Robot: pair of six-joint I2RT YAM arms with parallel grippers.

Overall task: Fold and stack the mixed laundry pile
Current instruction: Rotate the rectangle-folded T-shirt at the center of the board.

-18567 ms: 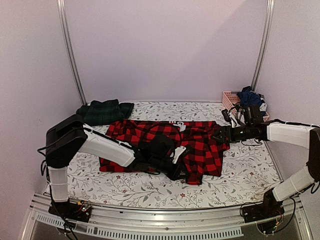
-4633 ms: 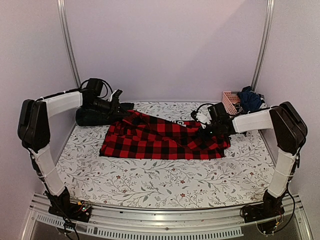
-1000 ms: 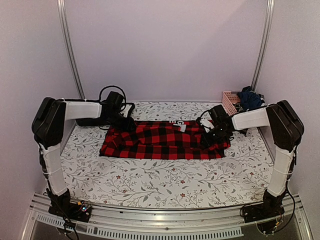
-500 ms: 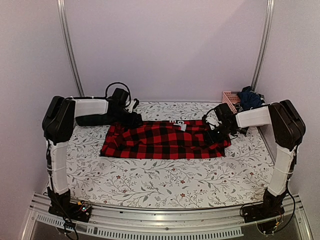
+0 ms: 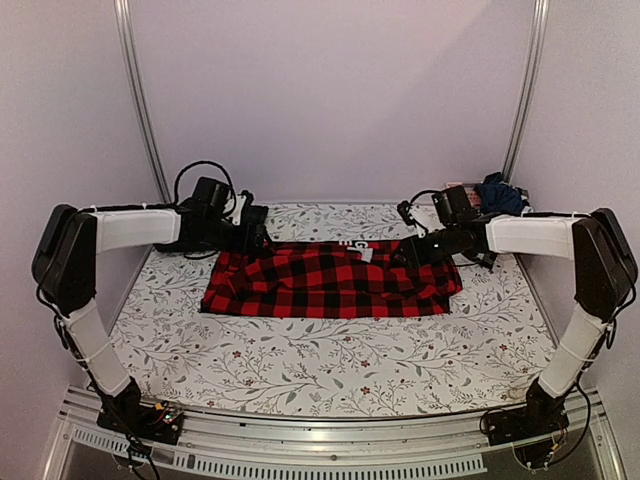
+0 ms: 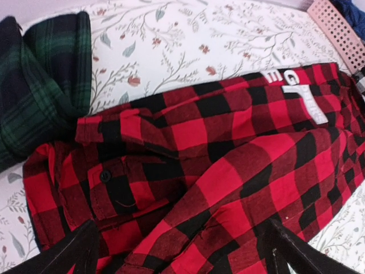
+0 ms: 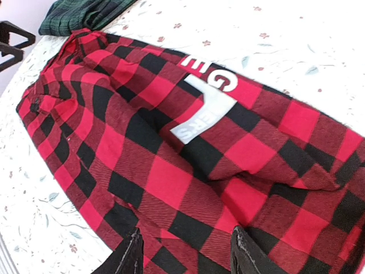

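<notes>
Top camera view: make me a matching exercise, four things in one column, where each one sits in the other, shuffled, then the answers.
Things:
1. red checked shirt
2. green tartan piece
3. pink basket
4. navy clothes

Places:
A. far right corner
B. lying flat in the middle
C. heaped in the basket
D. far left, by the shirt's end

Pairs: 1-B, 2-D, 3-A, 4-C

1. The checked flannel shirt lies flat across the middle of the table cloth, its length running left to right.
2. The tartan piece sits just behind the shirt's left end.
3. The basket stands in the far right corner with bundled clothes in it.
4. The left gripper hangs over the shirt's left end, and the right gripper over its right end.
</notes>
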